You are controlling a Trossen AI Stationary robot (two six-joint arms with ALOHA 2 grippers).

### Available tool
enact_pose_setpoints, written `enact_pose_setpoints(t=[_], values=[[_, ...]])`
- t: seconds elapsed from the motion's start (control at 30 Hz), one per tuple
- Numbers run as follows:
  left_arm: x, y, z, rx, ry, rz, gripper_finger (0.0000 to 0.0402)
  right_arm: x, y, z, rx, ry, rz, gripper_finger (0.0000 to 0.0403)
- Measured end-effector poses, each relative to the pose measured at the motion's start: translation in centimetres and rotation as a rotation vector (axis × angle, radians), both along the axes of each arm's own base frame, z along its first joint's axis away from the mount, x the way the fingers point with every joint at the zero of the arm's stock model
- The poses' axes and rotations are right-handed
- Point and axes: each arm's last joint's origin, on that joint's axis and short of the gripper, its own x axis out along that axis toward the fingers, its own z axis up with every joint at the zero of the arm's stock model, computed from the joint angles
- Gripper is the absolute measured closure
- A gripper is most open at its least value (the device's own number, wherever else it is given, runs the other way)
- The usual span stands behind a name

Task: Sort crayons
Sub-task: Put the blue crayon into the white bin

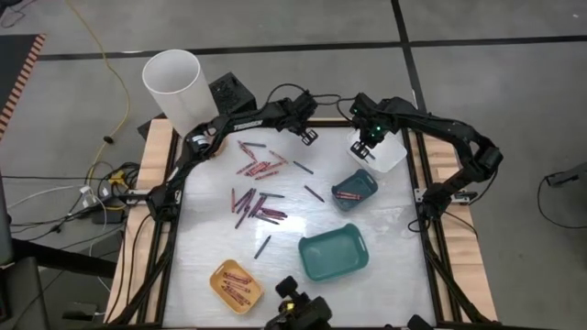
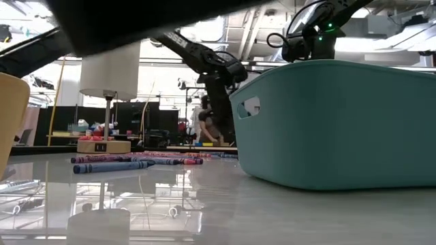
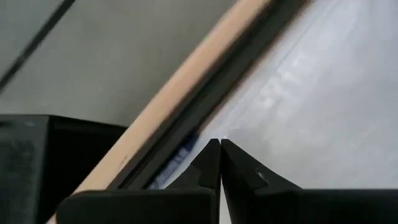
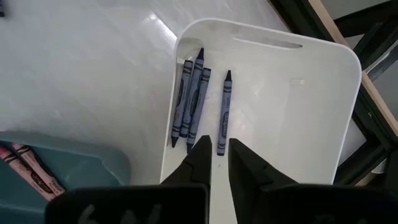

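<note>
Crayons (image 1: 259, 188): loose scatter of red, pink, purple and dark sticks across the middle of the tabletop (image 1: 385, 275), toward its far edge.

High view. Yellow tray (image 1: 236, 285) near the front edge holds red crayons. Large teal tray (image 1: 333, 254) sits right of centre; small teal tray (image 1: 354, 189) behind it holds pink ones. White tray (image 1: 378, 154) stands at the far right corner. Left arm reaches along the far edge, left gripper (image 1: 308, 135) at mid-edge above bare surface. Right arm bends in from the right edge, right gripper (image 1: 371, 139) over the white tray. White bin (image 1: 176, 88) stands off the far left corner.

Low view. Large teal tray fills the right foreground; a blue crayon (image 2: 112, 166) lies in front of the scatter; both arms hang in from above behind.

Left wrist view. Fingers (image 3: 210, 165) pressed together, nothing between them, above the table's far rail (image 3: 205, 68).

Right wrist view. Fingers (image 4: 202, 155) slightly apart, empty, above four blue crayons (image 4: 198, 99) lying in the white tray; pink crayons show in the small teal tray beside it.
</note>
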Motion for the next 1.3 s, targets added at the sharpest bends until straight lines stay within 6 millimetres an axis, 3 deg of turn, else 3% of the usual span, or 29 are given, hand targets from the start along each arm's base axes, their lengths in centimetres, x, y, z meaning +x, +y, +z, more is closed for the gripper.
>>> enact_pose_setpoints(t=[0.2,0.7,0.9,1.3], values=[[1.5,-0.4,0.1,0.056,0.053,-0.046,0.0401,0.0,0.0,0.0,0.001,0.001,0.001,0.0354],[1.1,0.3,0.1,0.097,0.123,-0.131,0.0401,0.0,0.0,0.0,-0.001,0.001,0.008,0.0354],[1.5,0.3,-1.5,0.115,0.17,-0.187,0.0401,0.0,0.0,0.0,-0.001,0.001,0.008,0.0354],[1.1,1.1,-2.2,0.076,0.14,-0.128,0.0401,0.0,0.0,0.0,0.0,0.002,0.008,0.0354]])
